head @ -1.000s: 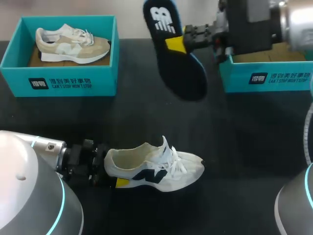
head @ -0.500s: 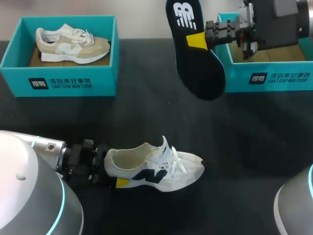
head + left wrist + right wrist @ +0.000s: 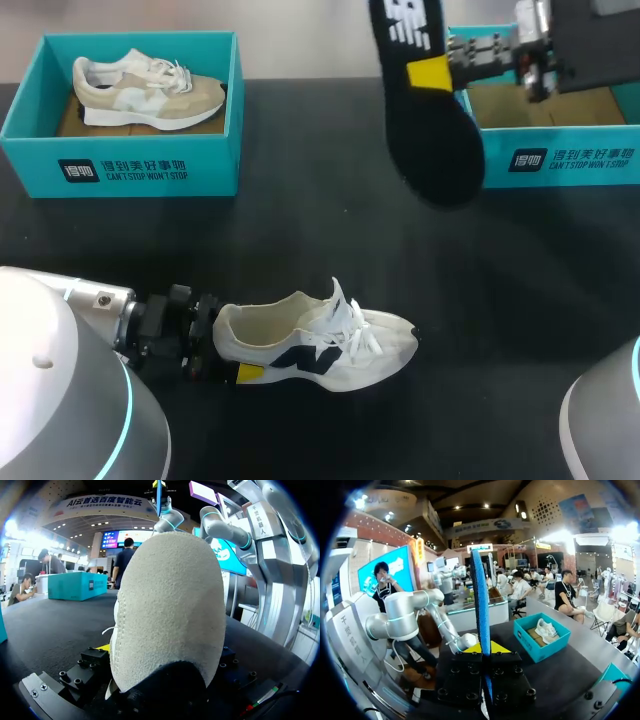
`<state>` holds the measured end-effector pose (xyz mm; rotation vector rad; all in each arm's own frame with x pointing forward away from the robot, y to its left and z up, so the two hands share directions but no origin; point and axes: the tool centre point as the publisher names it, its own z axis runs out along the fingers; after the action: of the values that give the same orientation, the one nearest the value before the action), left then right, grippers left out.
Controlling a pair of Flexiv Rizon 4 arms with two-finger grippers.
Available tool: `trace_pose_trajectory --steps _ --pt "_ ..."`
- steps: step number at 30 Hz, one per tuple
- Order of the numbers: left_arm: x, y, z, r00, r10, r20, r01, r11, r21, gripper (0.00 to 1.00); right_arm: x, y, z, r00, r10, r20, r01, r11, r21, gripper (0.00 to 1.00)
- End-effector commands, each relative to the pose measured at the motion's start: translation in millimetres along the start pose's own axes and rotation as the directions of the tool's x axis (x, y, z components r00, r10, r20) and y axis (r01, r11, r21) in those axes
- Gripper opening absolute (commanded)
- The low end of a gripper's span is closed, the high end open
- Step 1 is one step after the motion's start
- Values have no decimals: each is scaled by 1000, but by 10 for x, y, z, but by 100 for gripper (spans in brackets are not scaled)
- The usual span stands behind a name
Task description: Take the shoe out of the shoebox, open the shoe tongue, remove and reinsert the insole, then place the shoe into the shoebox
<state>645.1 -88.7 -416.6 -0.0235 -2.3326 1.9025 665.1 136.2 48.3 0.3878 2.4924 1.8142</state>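
At the far left of the black table stands an open teal cardboard shoebox. A beige and white suede sneaker sits on its sole inside it.

Nearer the front edge, the left gripper comes in from the left and pinches the heel of a white mesh sneaker with a dark side logo. One yellow tip shows against the near side of the heel. In the left wrist view the pale heel fills the gap between the two fingers. This sneaker rests on its sole on the table, outside either box, with its toe pointing right, its laces loose and its opening bare.

Further right and well above the table, the right gripper is pressed onto a dark navy foam insole with white lettering at the heel. It grips the insole near the heel end, with the toe end hanging down towards the table. In the right wrist view the insole stands edge-on between the two yellow tips, which touch it from both sides.

Just beside the insole, at the far right, sits a second teal cardboard shoebox with a brown floor.
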Motion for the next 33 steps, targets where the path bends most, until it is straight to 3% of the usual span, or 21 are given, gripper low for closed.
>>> trace_pose_trajectory --steps 1,11,25,30,33 --pt "-10 21 3 1000 0 -1 0 1000 0 0 109 -41 -325 1000 8 0 -8 1000 -14 0" --pt "-10 21 3 1000 0 -1 0 1000 0 0 208 -38 -443 997 -8 -75 0 995 -98 0" --pt "-10 21 3 1000 0 -1 0 1000 0 0 220 -57 -422 996 2 -85 -10 995 -96 0" --pt "-10 21 3 1000 0 -1 0 1000 0 0 253 -96 -463 989 86 -117 -96 992 -84 0" --pt "-10 21 3 1000 0 -1 0 1000 0 0 320 -162 -481 983 114 -143 -131 985 -116 0"
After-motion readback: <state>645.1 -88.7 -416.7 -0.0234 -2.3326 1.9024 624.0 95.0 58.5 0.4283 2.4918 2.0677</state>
